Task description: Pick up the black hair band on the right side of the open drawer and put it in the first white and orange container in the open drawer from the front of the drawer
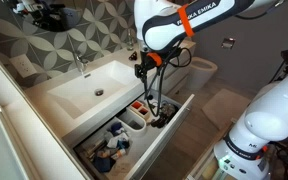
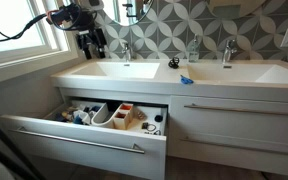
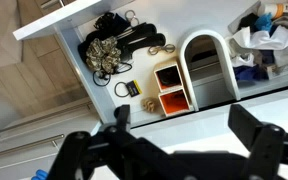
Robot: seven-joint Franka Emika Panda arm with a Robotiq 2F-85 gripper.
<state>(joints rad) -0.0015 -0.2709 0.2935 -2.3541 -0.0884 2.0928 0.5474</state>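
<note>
Grey-and-white patterned tile backs a white two-basin vanity surface (image 2: 134, 72), and beneath it the open drawer (image 2: 84, 135) stands pulled out, split by white tubs. Your tool (image 2: 92, 42) hangs well above the drawer, higher than the surface in an exterior view. In the wrist view its two dark fingers (image 3: 122, 112) stand wide apart with nothing between them. The white and orange container (image 3: 169, 88) sits almost straight ahead of the tool's gap in the wrist view. The black hair band (image 3: 134, 40) lies further on and off to the left, in the drawer's end section. It lies by itself on the drawer's white floor, near a spotted scrunchie (image 3: 104, 55), so you can pick out its edges cleanly. The band lies clear of the dark bundle, so I judge you must shift toward it and set the fingers astride it before you descend.
</note>
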